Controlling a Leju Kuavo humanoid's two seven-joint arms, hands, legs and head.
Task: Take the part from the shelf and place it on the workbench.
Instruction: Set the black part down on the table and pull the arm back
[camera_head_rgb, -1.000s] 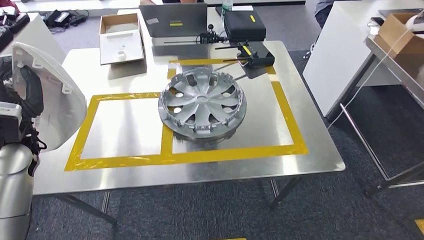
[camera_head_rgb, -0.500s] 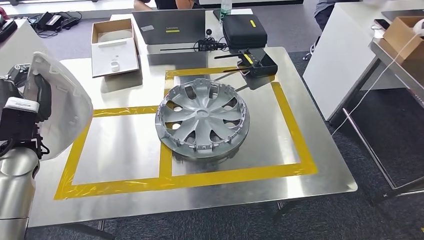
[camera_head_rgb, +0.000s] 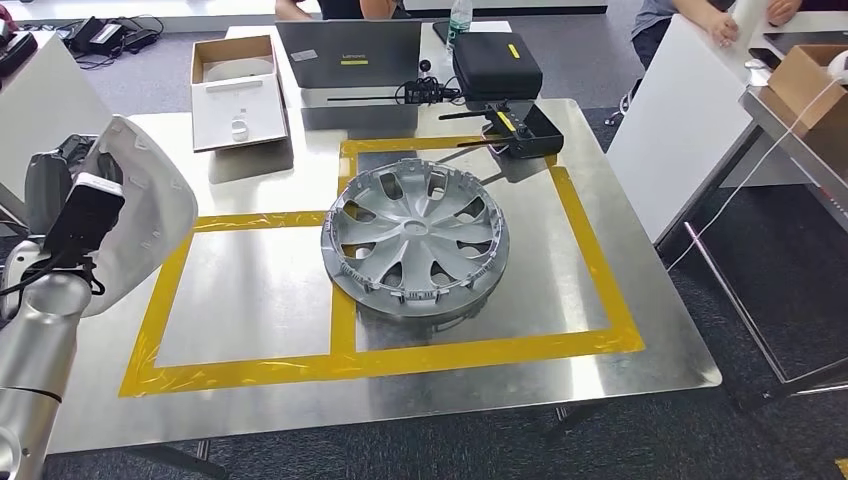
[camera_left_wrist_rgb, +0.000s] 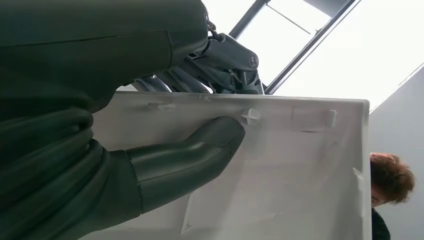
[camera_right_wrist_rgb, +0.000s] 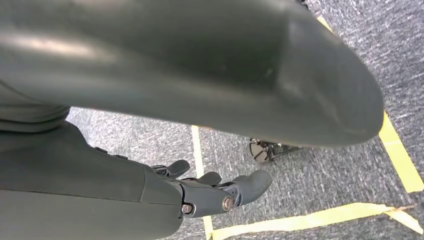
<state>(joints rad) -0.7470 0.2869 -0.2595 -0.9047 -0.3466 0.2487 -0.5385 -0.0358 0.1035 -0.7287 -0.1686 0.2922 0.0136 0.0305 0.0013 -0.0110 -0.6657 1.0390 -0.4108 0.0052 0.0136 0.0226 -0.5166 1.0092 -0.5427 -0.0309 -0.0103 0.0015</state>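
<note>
One white moulded part (camera_head_rgb: 140, 215) is held at the left edge of the head view, raised over the near-left corner of the workbench (camera_head_rgb: 300, 400) and tilted, its ribbed inner face turned toward the arm. The left hand (camera_head_rgb: 75, 205) is clamped on it: in the left wrist view the thick thumb (camera_left_wrist_rgb: 200, 150) is pressed flat against the part's inner wall (camera_left_wrist_rgb: 280, 170), with darker fingers (camera_left_wrist_rgb: 225, 65) hooked over its top edge. The right hand (camera_right_wrist_rgb: 220, 192) is seen hanging over grey carpet crossed by yellow floor tape (camera_right_wrist_rgb: 310, 217); its fingers are loosely spread and nothing is held in them.

Lower centre of the head view, two rectangles are marked on the steel top in yellow tape (camera_head_rgb: 340, 360). A silver hubcap (camera_head_rgb: 415, 243) is laid mostly in the right rectangle, its left rim over the dividing strip. Further up, a black handheld controller (camera_head_rgb: 520, 130) is set across the far tape line. Beyond it, along the top of the frame, an open cardboard box (camera_head_rgb: 235, 90), a grey laptop (camera_head_rgb: 350, 55) and a black case (camera_head_rgb: 497, 65) are ranged. At upper right, a person's hands (camera_head_rgb: 745, 12) are rested on a white table (camera_head_rgb: 680, 120).
</note>
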